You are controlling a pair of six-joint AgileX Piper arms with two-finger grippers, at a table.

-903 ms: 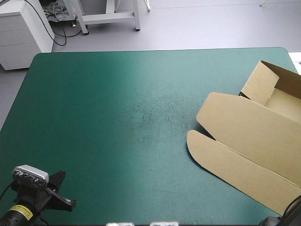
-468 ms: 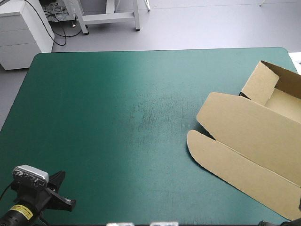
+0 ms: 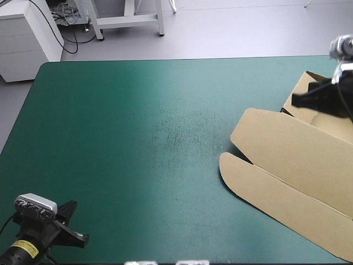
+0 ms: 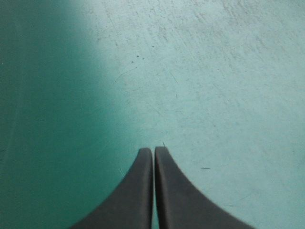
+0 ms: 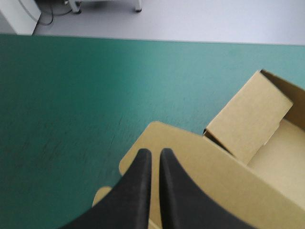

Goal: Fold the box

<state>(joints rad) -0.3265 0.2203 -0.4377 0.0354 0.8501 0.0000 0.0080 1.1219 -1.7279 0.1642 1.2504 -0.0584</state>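
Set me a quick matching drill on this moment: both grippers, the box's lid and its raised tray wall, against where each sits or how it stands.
Things:
1. left gripper
2. right gripper
3. lid
4. tray wall

Places or states:
A. standing upright
B. lying flat on the teal-green cover
C. shut, over bare cover near the near left corner
D. shut, above the box at the right side

Pairs: 1-C, 2-D, 3-B, 4-A
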